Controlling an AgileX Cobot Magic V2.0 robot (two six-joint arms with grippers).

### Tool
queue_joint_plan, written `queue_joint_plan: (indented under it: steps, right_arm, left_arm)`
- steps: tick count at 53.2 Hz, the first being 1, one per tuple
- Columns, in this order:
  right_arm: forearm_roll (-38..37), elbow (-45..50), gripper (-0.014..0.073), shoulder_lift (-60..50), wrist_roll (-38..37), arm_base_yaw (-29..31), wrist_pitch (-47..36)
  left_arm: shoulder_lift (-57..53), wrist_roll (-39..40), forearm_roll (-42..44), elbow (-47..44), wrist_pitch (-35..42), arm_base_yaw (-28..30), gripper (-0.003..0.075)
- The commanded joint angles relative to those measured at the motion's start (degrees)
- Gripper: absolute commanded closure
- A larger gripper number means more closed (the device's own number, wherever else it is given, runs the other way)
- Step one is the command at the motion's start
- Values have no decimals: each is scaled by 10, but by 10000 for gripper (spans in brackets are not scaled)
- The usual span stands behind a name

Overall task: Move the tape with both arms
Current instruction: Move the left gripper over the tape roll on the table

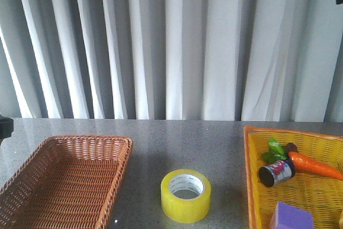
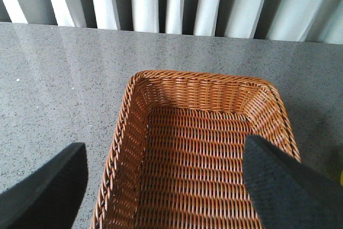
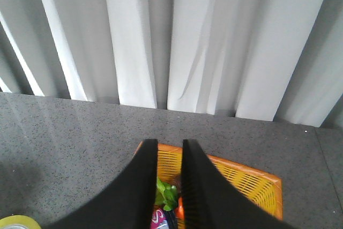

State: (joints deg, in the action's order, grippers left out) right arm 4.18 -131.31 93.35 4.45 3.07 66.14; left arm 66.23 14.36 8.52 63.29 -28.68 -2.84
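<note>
Left gripper (image 2: 163,186) spread over the brown basket (image 2: 198,87); right gripper (image 3: 170,186) nearly closed, empty. Tape (image 1: 186,195) lies flat on the table between both baskets. Judged light, rigid, slick-sided; grip across the rim through the core.
</note>
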Motion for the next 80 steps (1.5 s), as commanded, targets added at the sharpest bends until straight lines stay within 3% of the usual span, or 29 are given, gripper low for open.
queue_joint_plan:
  steps: [1, 23, 40, 51, 61, 80]
  right_arm:
    - [7, -13, 610, -24, 10, 4, -32]
    - [3, -13, 603, -26, 31, 4, 1]
    - [-3, -13, 603, -29, 31, 2, 11]
    - [-3, -13, 603, -27, 31, 2, 11]
    - [-3, -13, 603, -27, 31, 2, 13]
    - [-3, -13, 603, -27, 31, 2, 15]
  left_arm:
    - [-11, -1, -2, 21, 53, -2, 145]
    - [-11, -1, -32, 34, 80, -15, 145]
    - [22, -21, -32, 209, 56, -92, 145]
    - [140, -76, -32, 374, -71, -168, 145]
    - [280, -70, -34, 469, -159, -231, 145]
    - [468, -9, -63, 543, -206, -270, 145]
